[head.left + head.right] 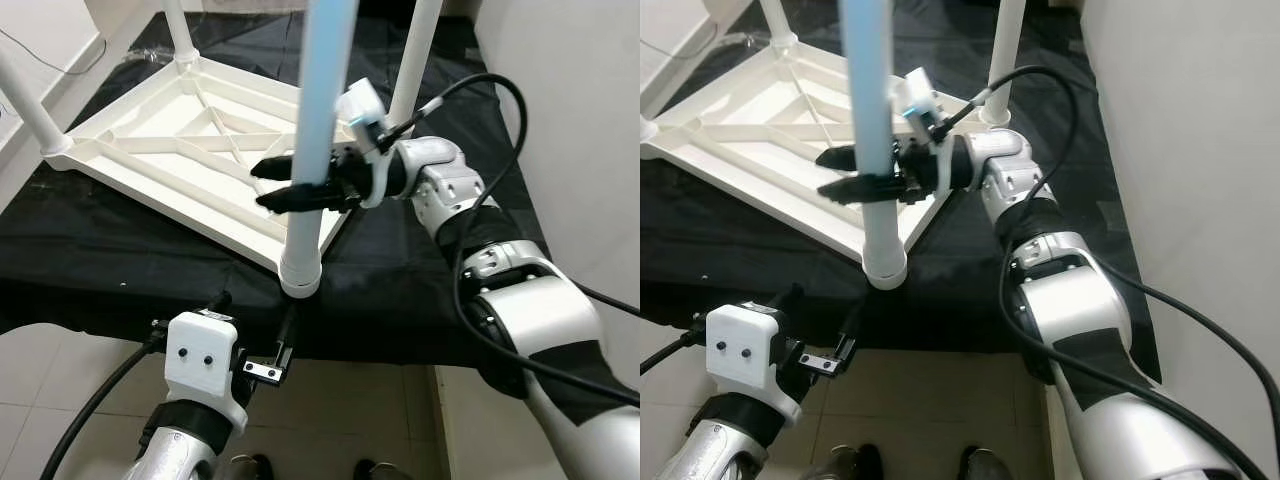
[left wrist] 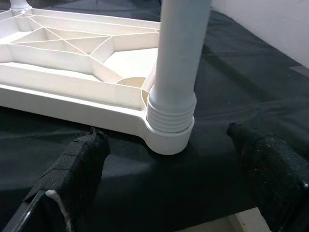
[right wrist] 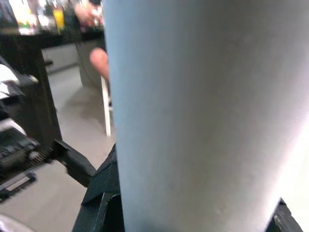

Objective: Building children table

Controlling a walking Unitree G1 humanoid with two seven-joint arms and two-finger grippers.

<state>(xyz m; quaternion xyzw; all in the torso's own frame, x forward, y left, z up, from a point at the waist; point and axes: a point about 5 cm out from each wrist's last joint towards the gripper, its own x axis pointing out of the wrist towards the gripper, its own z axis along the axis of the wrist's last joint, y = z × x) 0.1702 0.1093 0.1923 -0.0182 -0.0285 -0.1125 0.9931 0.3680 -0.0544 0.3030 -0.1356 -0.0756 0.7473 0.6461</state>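
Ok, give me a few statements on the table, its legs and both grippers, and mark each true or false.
1. The tabletop lies upside down on the black cloth. True.
2. The right gripper is shut on the near leg. True.
3. The left gripper holds that leg too. False: it is open, below the table edge, touching nothing.
4. The near leg lies flat on the cloth. False: it stands upright in the corner socket.
5. Other legs already stand in their corners. True.
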